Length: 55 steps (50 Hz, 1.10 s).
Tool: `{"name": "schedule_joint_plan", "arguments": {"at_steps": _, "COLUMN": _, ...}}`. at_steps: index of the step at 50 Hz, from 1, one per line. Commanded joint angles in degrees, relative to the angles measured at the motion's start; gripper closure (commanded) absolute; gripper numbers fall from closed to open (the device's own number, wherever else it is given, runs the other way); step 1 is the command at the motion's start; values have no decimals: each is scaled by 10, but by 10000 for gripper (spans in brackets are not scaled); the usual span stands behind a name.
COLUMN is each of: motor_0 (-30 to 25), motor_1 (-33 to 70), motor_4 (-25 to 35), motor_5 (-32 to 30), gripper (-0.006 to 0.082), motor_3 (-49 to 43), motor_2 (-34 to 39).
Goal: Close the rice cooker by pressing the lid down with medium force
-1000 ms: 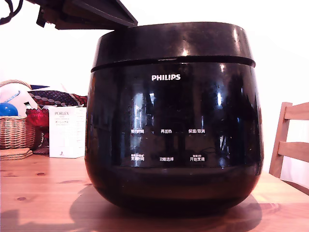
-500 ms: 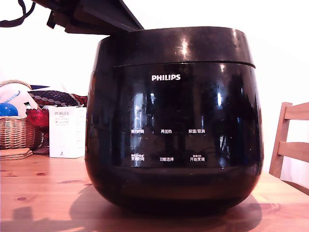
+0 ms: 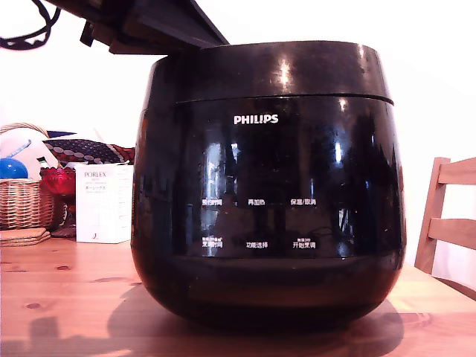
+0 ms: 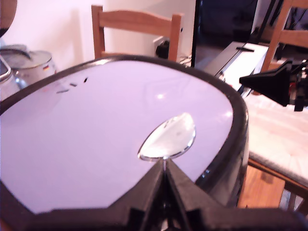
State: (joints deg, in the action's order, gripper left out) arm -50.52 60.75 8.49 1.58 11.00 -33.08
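The rice cooker point(image 3: 268, 223), big, glossy and black with a white PHILIPS logo, fills the middle of the exterior view on a wooden table point(image 3: 59, 297). Its lid point(image 3: 268, 71) lies down on the body, with only a thin seam showing towards the exterior view's right. In the wrist view the lid point(image 4: 86, 130) top shines pale, with a silver oval piece point(image 4: 168, 137) set in it. My gripper point(image 4: 164, 169) is shut, with its two dark fingers pressed together and their tips at the edge of that oval. The arm point(image 3: 141, 26) reaches in over the lid's upper left in the exterior view.
A wicker basket point(image 3: 22, 197), a red object point(image 3: 58, 181) and a white box point(image 3: 104, 202) stand at the exterior view's left, behind the cooker. A wooden chair point(image 3: 446, 216) is at its right. The wrist view shows another chair point(image 4: 134, 29) beyond the lid.
The lid has dropped: the open gap along its left side a second ago is gone and its top sits lower. The arm has shifted slightly right.
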Motion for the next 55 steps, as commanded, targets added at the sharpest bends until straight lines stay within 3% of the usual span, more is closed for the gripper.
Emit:
{"name": "schedule_joint_plan", "arguments": {"at_steps": 1, "motor_0": -2, "motor_1": 28, "motor_4": 0, "motor_5": 17, "gripper": 788, "motor_3": -26, "motor_2": 61}}
{"name": "schedule_joint_plan", "arguments": {"at_steps": 11, "motor_0": 5, "motor_1": -13, "motor_4": -5, "motor_5": 31, "gripper": 788, "motor_3": 45, "motor_2": 56}}
{"name": "schedule_joint_plan", "arguments": {"at_steps": 29, "motor_0": 63, "motor_1": -39, "motor_4": -19, "motor_5": 16, "gripper": 788, "motor_3": 69, "motor_2": -14}}
{"name": "schedule_joint_plan", "arguments": {"at_steps": 55, "motor_0": 233, "motor_1": -39, "motor_4": -19, "motor_5": -68, "gripper": 788, "motor_3": -57, "motor_2": -146}}
